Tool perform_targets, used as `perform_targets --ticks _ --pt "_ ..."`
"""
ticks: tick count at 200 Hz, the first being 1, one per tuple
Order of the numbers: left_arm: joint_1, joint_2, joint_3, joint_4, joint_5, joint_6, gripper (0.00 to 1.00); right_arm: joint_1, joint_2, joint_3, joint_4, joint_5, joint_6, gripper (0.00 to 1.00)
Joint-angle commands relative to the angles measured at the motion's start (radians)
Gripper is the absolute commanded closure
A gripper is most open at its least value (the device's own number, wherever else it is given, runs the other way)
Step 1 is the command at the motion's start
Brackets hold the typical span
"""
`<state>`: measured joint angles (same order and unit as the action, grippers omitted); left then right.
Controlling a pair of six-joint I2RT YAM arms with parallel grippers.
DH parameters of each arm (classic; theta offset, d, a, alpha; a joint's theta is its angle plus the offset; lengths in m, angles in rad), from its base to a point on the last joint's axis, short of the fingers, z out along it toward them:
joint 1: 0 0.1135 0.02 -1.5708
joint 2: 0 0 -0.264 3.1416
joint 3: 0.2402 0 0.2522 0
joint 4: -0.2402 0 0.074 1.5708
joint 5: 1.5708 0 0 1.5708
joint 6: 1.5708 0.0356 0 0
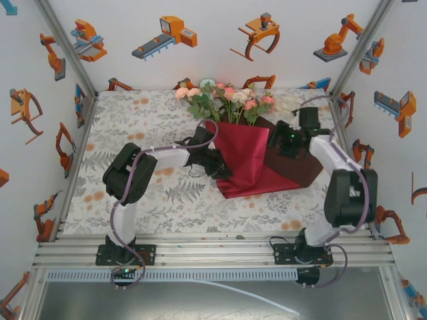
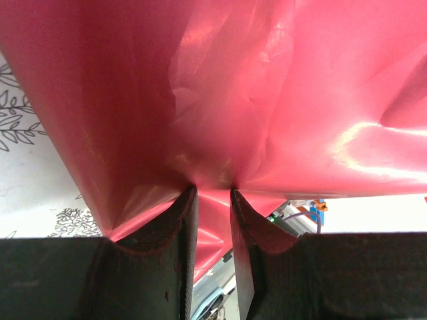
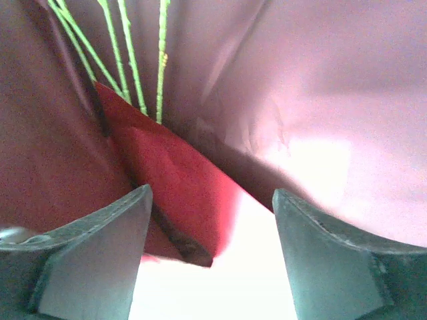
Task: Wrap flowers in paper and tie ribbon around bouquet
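The paper [image 1: 243, 157] is half folded round the flowers [image 1: 230, 100] near the table [image 1: 133, 113] far edge; left jaws are part open at its fold, right jaws stand spread. Closing the wrap and tying ribbon remain.

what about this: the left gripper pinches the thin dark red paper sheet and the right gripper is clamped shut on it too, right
Wrong on the right gripper: its jaws stand wide open, the right wrist view shows. The left gripper is not pinching the thin dark red paper sheet yet either; its jaws are part open.

One paper sheet [image 1: 243, 160], one bunch of flowers [image 1: 230, 100], two arms: left arm [image 1: 130, 175], right arm [image 1: 347, 193]
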<state>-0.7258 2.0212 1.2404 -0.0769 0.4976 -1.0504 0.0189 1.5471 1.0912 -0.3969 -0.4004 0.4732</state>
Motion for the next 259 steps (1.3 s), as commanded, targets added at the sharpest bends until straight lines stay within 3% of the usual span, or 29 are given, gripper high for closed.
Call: perform_targets --ticks 1,25,44,74,100,122,131,153,182,200,220,259 --pt "0.005 0.033 0.039 0.030 -0.003 -0.021 0.70 -0.026 -0.109 -0.088 -0.090 -0.080 0.066 0.28" --pt "0.006 0.047 0.048 0.051 0.000 -0.039 0.70 -0.027 -0.206 -0.177 -0.087 -0.235 0.112 0.23" --pt "0.007 0.057 0.053 0.064 -0.001 -0.049 0.70 -0.023 -0.280 -0.261 -0.046 -0.300 0.137 0.04" --pt "0.008 0.064 0.053 0.083 -0.005 -0.070 0.70 0.048 -0.239 -0.334 0.033 -0.276 0.165 0.04" --pt "0.009 0.074 0.056 0.105 -0.011 -0.093 0.70 0.142 -0.130 -0.335 0.113 -0.231 0.198 0.19" --pt "0.010 0.073 0.054 0.119 -0.020 -0.100 0.71 0.150 -0.054 -0.324 0.140 -0.180 0.202 0.32" --pt "0.012 0.069 0.052 0.123 -0.026 -0.101 0.71 0.150 -0.031 -0.309 0.140 -0.161 0.185 0.41" --pt "0.034 0.034 0.043 0.133 -0.054 -0.122 0.68 0.150 0.006 -0.271 0.097 -0.116 0.138 0.75" --pt "0.094 -0.059 0.040 0.138 -0.142 -0.117 0.66 0.150 0.027 -0.263 0.080 -0.072 0.072 0.91" --pt "0.141 -0.084 0.080 0.080 -0.209 -0.087 0.65 0.150 0.052 -0.255 0.093 -0.070 0.052 0.97" --pt "0.187 -0.055 0.142 0.020 -0.265 -0.041 0.66 0.150 0.082 -0.254 0.109 -0.042 0.041 0.96" --pt "0.225 0.102 0.293 0.059 -0.210 -0.034 0.76 0.151 0.158 -0.211 0.038 0.042 -0.007 0.88"
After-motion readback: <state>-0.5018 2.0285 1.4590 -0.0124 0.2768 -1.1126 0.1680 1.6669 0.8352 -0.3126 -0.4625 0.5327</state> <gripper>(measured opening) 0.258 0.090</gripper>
